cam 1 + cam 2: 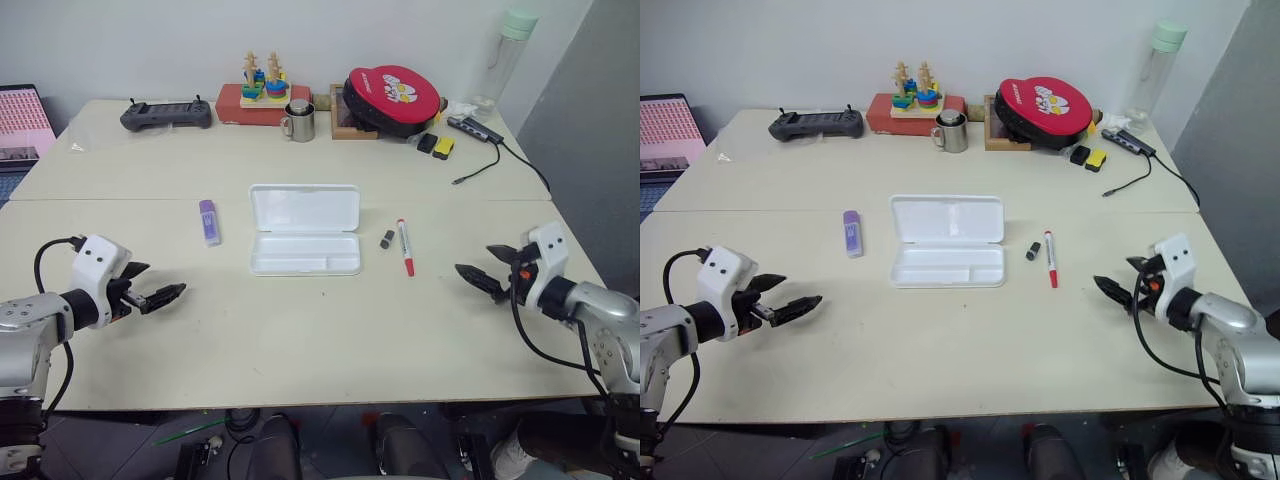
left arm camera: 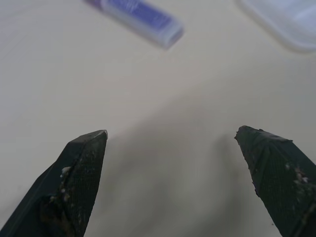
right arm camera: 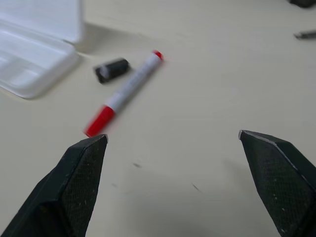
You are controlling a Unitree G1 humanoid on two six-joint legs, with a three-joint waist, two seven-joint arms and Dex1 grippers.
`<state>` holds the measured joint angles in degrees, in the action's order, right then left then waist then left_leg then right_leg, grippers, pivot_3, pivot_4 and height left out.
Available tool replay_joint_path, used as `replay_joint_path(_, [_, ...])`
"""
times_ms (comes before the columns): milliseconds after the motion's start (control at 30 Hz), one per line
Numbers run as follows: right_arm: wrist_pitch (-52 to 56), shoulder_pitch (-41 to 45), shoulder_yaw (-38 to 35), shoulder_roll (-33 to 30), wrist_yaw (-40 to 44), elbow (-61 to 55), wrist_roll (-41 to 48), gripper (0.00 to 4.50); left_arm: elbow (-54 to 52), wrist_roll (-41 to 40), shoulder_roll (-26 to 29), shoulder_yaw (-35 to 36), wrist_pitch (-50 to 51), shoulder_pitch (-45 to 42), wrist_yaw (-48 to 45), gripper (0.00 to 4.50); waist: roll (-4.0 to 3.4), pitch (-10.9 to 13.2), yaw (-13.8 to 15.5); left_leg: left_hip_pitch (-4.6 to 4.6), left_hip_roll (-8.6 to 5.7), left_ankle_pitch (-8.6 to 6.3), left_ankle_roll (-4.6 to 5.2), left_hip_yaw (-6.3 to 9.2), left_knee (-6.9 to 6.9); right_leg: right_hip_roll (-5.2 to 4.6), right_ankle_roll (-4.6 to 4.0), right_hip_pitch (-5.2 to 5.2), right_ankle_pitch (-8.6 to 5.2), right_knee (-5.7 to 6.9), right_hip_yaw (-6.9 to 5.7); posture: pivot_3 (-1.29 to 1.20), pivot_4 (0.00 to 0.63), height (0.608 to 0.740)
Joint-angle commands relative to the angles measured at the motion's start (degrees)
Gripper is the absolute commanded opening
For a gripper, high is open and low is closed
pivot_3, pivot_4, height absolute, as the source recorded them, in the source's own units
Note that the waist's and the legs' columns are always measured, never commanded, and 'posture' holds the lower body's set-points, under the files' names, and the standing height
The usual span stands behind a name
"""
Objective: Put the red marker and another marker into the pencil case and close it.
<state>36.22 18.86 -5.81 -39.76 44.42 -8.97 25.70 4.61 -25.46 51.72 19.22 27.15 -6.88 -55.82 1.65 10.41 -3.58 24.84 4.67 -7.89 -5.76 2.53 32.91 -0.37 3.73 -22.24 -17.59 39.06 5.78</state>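
The white pencil case (image 1: 304,229) lies open in the middle of the table, its lid laid flat toward the far side. Right of it lies the red marker (image 1: 405,247), also seen in the right wrist view (image 3: 124,92). The purple marker (image 1: 209,221) lies to the case's left and shows in the left wrist view (image 2: 139,17). My left gripper (image 1: 158,293) hovers open near the front left, short of the purple marker. Over the front right my right gripper (image 1: 480,279) is open too, pointing toward the red marker. Both are empty.
A small dark grey cap (image 1: 387,239) lies between the case and the red marker. Along the far edge stand a black controller (image 1: 166,115), a toy on a red box (image 1: 263,92), a metal mug (image 1: 298,121), a red round pouch (image 1: 394,98), a bottle (image 1: 507,55) and a cable (image 1: 498,155).
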Motion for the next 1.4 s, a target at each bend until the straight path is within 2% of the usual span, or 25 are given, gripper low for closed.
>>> replay_joint_path(33, [1.52, 11.09, 11.95, 0.5, 7.96, 0.92, -2.56, 4.48, -10.77, -7.81, -2.19, 0.16, 3.13, -0.12, -3.3, 4.5, -0.02, 0.01, -0.4, -0.03, 0.02, 0.0, 0.0, -0.04, 0.03, 0.0, -0.04, 0.01, 0.0, -0.01, 0.03, 0.0, 0.15, 0.74])
replay_joint_path(233, [-0.3, 25.62, 24.58, 10.73, 10.33, 14.92, -9.9, 4.48, -19.3, -13.58, -8.36, -2.5, 6.87, -6.53, 1.9, 4.5, 0.04, -0.01, 0.07, 0.04, 0.01, 0.01, 0.01, 0.14, 0.06, 0.1, 0.16, 0.02, 0.14, 0.01, -0.05, 0.0, 0.15, 0.74])
replay_joint_path(400, [-3.08, 28.86, 28.71, 15.13, 11.59, 23.39, -14.12, 4.48, -21.16, -15.33, -11.05, -3.02, 8.44, -10.2, 5.58, 4.5, 0.05, -0.01, 0.8, 0.13, -0.02, 0.0, 0.0, 0.18, 0.03, 0.1, -0.06, 0.02, 0.26, -0.03, -0.1, 0.0, 0.15, 0.74])
replay_joint_path(500, [-3.61, 28.99, 30.31, 16.65, 12.85, 24.48, -15.46, 4.48, -20.94, -15.19, -11.54, -2.93, 8.66, -12.0, 7.09, 4.5, 0.07, 0.01, 0.92, 0.13, -0.01, -0.01, 0.0, 0.21, 0.01, 0.11, -0.08, 0.01, 0.24, -0.04, -0.15, 0.0, 0.15, 0.74])
replay_joint_path(600, [-3.58, 28.47, 30.81, 17.02, 13.62, 24.3, -16.78, 3.98, -20.8, -16.16, -11.73, -2.69, 9.33, -12.39, 7.28, 4.5, 0.06, 0.01, 0.57, 0.1, 0.0, 0.0, 0.0, 0.22, 0.01, 0.13, -0.04, 0.01, 0.22, 0.0, -0.15, 0.0, 0.15, 0.74])
replay_joint_path(800, [-5.67, 27.6, 32.53, 18.65, 13.58, 26.7, -20.37, 2.45, -19.78, -15.32, -11.18, -3.12, 9.08, -13.23, 7.18, 4.5, 0.06, 0.01, 0.38, 0.07, 0.0, 0.0, 0.0, 0.25, 0.03, 0.13, 0.05, 0.04, 0.17, 0.01, -0.15, 0.0, 0.15, 0.74])
replay_joint_path(1133, [-7.75, 28.0, 31.14, 20.78, 13.59, 27.58, -22.05, 0.22, -19.47, -14.82, -10.85, -4.21, 9.23, -13.9, 6.85, 4.5, 0.07, 0.0, 0.49, 0.02, 0.01, 0.0, 0.0, 0.27, 0.05, 0.16, 0.09, 0.1, 0.16, 0.01, -0.15, 0.0, 0.15, 0.74])
replay_joint_path(1167, [-7.78, 27.96, 31.19, 20.9, 13.58, 27.59, -22.26, 0.08, -19.52, -14.93, -10.79, -4.16, 9.33, -13.91, 6.84, 4.5, 0.07, 0.0, 0.56, 0.03, 0.01, 0.0, 0.0, 0.27, 0.05, 0.16, 0.09, 0.1, 0.16, 0.01, -0.15, 0.0, 0.15, 0.74])
replay_joint_path(1400, [-8.17, 27.54, 33.46, 20.47, 14.74, 27.77, -24.8, 0.08, -19.69, -15.32, -10.45, -3.55, 9.48, -14.14, 6.74, 4.5, 0.08, 0.0, 0.54, 0.02, 0.01, 0.0, 0.0, 0.28, 0.05, 0.16, 0.1, 0.1, 0.16, 0.02, -0.15, 0.0, 0.15, 0.74])
